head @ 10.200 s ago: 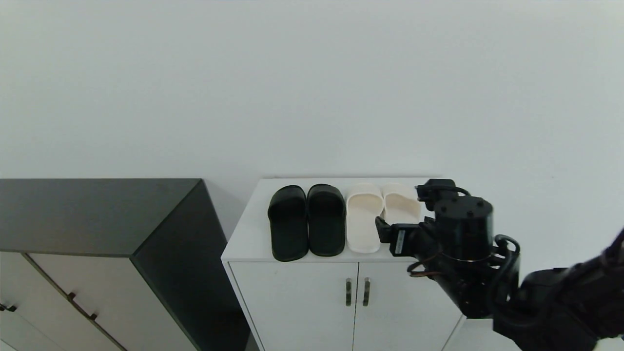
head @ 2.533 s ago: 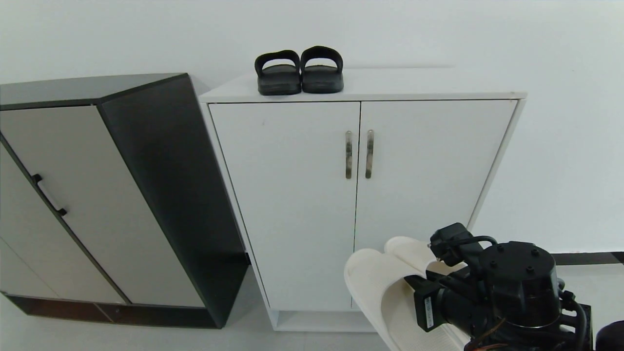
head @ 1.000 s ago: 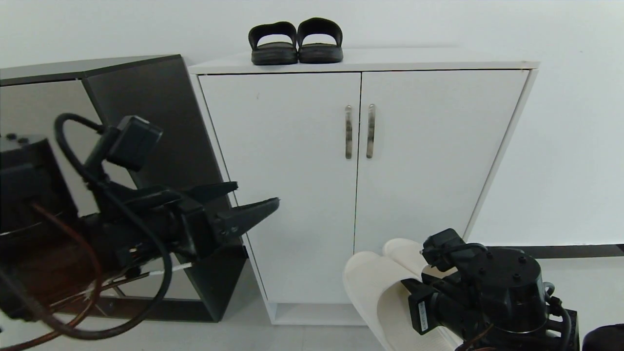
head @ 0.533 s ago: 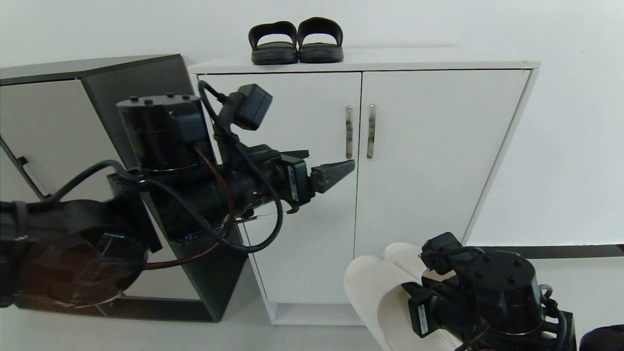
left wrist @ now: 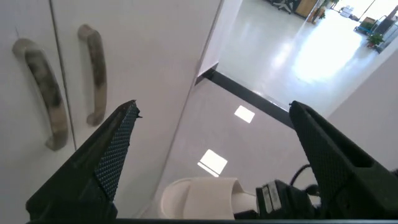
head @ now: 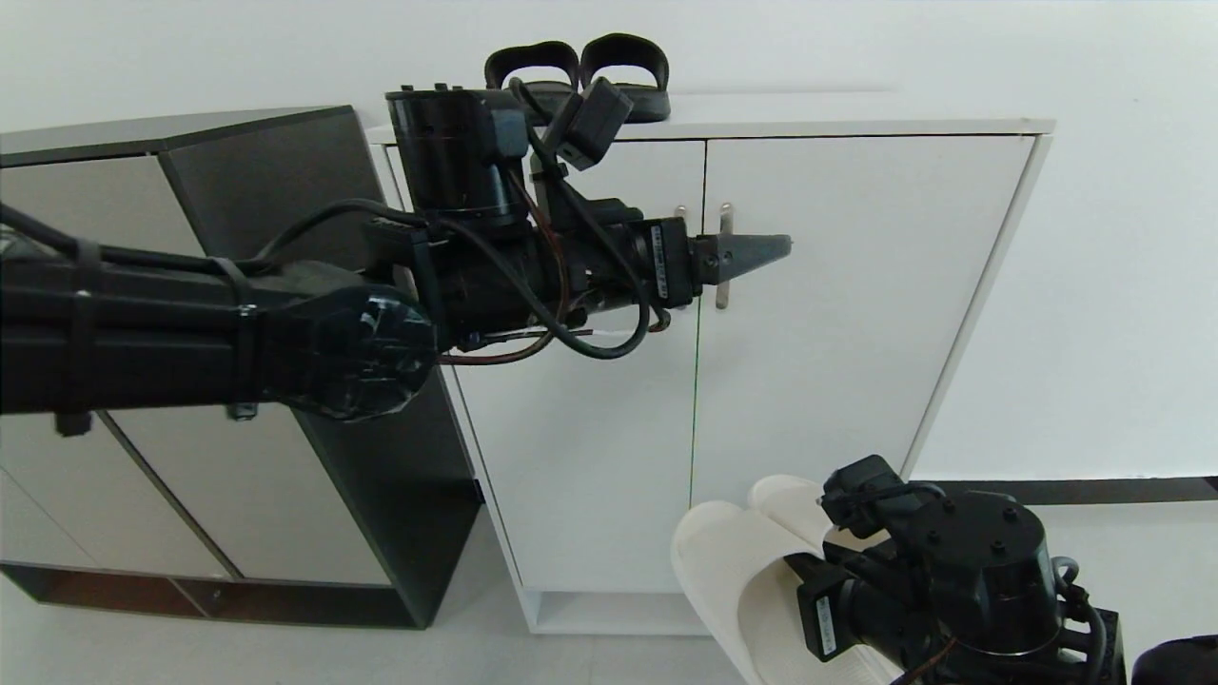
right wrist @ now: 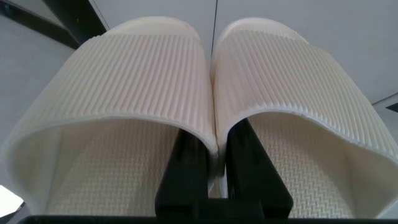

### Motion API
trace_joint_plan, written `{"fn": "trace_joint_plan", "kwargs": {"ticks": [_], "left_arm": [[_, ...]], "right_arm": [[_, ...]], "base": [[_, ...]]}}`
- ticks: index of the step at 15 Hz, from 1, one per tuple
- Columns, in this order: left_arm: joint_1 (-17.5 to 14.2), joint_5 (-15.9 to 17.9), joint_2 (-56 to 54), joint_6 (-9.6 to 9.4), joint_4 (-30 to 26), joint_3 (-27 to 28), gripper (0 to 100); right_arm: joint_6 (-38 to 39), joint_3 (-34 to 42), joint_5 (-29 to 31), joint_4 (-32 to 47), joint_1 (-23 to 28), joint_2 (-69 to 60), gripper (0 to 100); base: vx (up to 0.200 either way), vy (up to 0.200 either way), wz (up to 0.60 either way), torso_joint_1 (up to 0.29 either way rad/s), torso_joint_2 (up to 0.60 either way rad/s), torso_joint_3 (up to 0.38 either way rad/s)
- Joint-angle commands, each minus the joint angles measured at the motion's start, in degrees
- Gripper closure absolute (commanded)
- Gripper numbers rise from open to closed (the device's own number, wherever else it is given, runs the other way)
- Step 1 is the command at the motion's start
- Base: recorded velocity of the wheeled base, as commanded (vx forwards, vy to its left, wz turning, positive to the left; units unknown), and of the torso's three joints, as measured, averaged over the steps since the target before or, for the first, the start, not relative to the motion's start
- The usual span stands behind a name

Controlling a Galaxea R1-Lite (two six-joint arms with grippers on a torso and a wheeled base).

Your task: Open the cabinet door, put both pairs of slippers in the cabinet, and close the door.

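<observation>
Nearest you, low on the right, your right gripper is clamping the white slippers, its fingers pinching the pair's two inner sides just in front of the cabinet's foot. Farther in, your left gripper is arriving at the handles with its fingers spread wide; half a second back it was hanging short of them, to the left. That is setting up the pull on doors that are staying shut. Farthest, the black slippers are sitting on the cabinet top, where the white pair was lying beside them earlier.
</observation>
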State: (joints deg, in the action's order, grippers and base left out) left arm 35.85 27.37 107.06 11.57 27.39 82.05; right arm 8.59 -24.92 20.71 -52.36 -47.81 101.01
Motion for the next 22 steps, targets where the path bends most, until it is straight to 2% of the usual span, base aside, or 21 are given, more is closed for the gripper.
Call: {"fn": "trace_joint_plan", "kwargs": {"ticks": [1, 5, 9, 15, 16, 18, 20, 22], "left_arm": [[0.09, -0.21, 5.09, 0.12, -0.85, 4.52, 0], [-0.52, -2.23, 6.76, 0.21, -0.94, 6.54, 0], [-1.14, -4.69, 11.42, 0.38, -1.2, 12.25, 0], [-1.05, -4.96, 14.23, 0.47, -1.46, 14.98, 0], [-1.05, -5.04, 14.14, 0.56, -1.82, 14.89, 100], [-0.96, -5.13, 13.53, 1.0, -1.9, 14.36, 100], [-0.7, -5.4, 10.89, 1.97, -1.82, 11.2, 100], [0.45, -5.4, 7.29, 1.88, -1.38, 6.1, 100]], "right_arm": [[0.02, 0.04, 0.03, -0.02, 0.0, 0.06, 100], [-0.07, -0.04, -0.06, -0.02, 0.0, 0.06, 100], [-0.07, 0.13, 0.03, -0.02, 0.0, 0.06, 100], [-0.07, 0.4, -0.15, -0.02, 0.0, 0.06, 100], [0.02, 0.75, -0.23, -0.02, 0.0, 0.06, 100], [-0.07, 1.45, -0.76, -0.02, 0.0, -0.2, 100], [0.02, 2.15, -2.52, -0.02, 0.09, -0.55, 100], [-0.24, 4.35, -7.0, -0.38, -0.09, -2.57, 100]], "base": [[0.0, 0.0, 0.0, 0.0, 0.0, 0.0], [0.0, 0.0, 0.0, 0.0, 0.0, 0.0], [0.0, 0.0, 0.0, 0.0, 0.0, 0.0], [0.0, 0.0, 0.0, 0.0, 0.0, 0.0], [0.0, 0.0, 0.0, 0.0, 0.0, 0.0], [0.0, 0.0, 0.0, 0.0, 0.0, 0.0], [0.0, 0.0, 0.0, 0.0, 0.0, 0.0], [0.0, 0.0, 0.0, 0.0, 0.0, 0.0]]}}
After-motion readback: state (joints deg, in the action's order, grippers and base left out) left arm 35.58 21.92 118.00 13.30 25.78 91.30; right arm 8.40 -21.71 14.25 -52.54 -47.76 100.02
